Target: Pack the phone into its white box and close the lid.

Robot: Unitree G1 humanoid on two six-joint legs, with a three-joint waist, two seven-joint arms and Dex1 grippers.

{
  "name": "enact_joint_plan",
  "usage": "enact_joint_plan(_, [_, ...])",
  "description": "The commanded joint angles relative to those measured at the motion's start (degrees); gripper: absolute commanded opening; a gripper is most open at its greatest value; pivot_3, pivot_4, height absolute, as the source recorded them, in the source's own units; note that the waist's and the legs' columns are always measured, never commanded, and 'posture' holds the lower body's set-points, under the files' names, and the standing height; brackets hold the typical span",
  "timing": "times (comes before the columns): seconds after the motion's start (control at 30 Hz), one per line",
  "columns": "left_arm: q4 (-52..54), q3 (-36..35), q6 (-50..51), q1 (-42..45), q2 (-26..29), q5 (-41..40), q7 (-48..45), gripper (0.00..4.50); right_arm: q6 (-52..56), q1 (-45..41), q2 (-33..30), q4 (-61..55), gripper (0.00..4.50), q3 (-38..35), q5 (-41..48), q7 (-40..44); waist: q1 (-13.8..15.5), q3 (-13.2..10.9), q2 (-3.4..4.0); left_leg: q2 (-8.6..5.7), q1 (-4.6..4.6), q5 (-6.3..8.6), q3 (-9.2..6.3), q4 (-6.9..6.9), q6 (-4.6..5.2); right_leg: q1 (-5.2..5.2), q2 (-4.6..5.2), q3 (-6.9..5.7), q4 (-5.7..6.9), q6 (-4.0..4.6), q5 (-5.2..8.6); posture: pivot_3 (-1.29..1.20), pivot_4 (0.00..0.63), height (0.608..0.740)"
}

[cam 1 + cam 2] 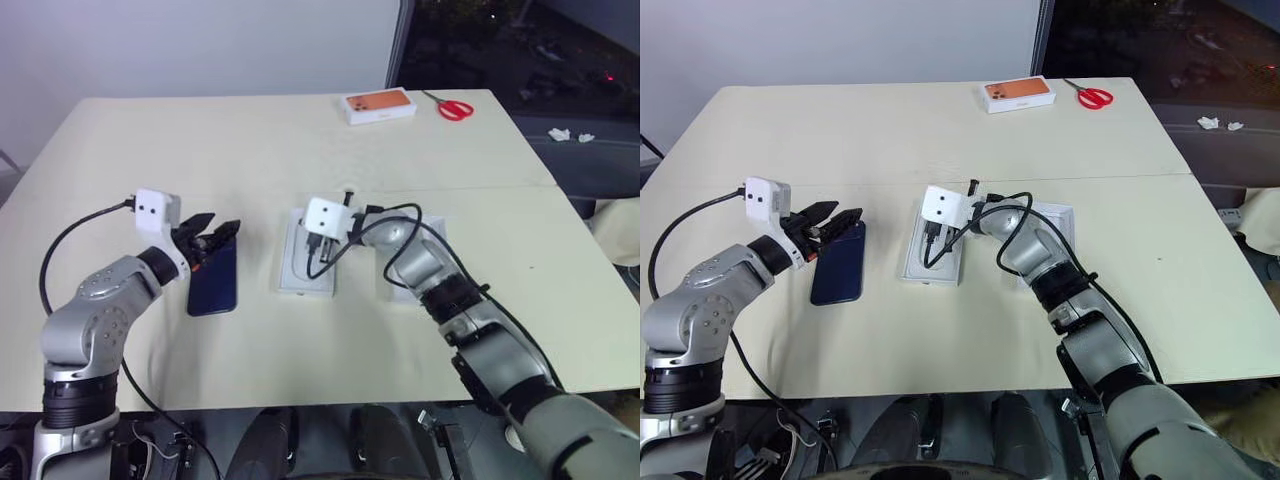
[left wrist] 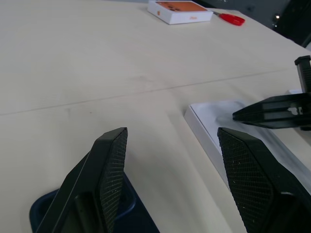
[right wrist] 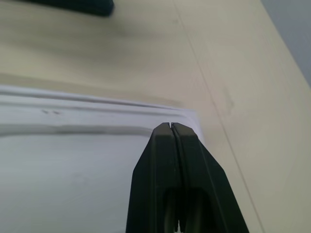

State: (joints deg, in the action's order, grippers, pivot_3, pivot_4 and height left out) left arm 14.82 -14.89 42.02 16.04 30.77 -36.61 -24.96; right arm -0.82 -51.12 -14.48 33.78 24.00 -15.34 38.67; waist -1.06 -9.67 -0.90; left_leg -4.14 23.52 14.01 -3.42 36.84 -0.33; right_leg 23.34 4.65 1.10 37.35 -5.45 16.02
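The dark navy phone (image 1: 213,285) lies flat on the table at the left. My left gripper (image 1: 224,223) hovers open just over the phone's far end, its black fingers (image 2: 111,165) spread with nothing between them. The white box (image 1: 300,277) lies in the middle of the table, to the right of the phone. My right gripper (image 3: 171,125) is shut and empty, its tip low over the box's white inside near one corner. A flat white rectangular piece (image 1: 1064,222), possibly the lid, lies partly under my right forearm.
An orange-topped white box (image 1: 380,106) and red-handled scissors (image 1: 455,108) lie at the table's far edge. A seam (image 1: 500,187) runs across the tabletop behind the box. Black cables loop from both wrist cameras.
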Motion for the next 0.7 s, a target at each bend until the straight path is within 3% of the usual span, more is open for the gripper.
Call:
enact_joint_plan(0.03, [1.83,-0.17,-1.20,0.64,0.21,0.57,-0.22,3.13,-4.55,-2.05,1.35,5.24,0.04,1.73,-2.91,-2.14,0.00,0.00,0.00,0.00,0.00,0.00,0.00,0.00,0.00,0.00,0.00,0.00,0.00,0.00,0.00,0.00,0.150,0.740])
enact_joint_plan(0.17, [2.75,1.01,-1.38,-0.03,0.89,1.72,-0.78,3.13,-6.14,-1.71,1.62,9.30,0.04,4.51,-6.13,-1.49,-0.15,0.02,-0.02,-0.01,-0.01,-0.01,0.01,0.01,-0.02,0.01,-0.01,0.00,0.05,0.00,0.00,0.00,0.150,0.740])
enact_joint_plan(0.47, [2.80,0.57,-1.49,-0.50,0.37,2.25,-0.72,3.13,-0.37,2.97,1.55,-1.78,0.04,2.73,-0.92,9.77,-0.10,0.02,0.00,0.01,-0.04,-0.02,-0.01,0.00,-0.02,-0.02,-0.03,0.01,0.07,0.00,0.00,0.00,0.150,0.740])
enact_joint_plan(0.7, [2.72,0.70,-1.26,-0.02,0.21,2.38,-0.77,3.13,-0.32,1.63,1.77,0.13,0.04,1.96,-2.52,5.48,-0.12,0.02,0.00,0.01,-0.04,-0.02,0.00,0.00,-0.03,0.00,-0.03,0.01,0.08,0.00,0.00,0.00,0.150,0.740])
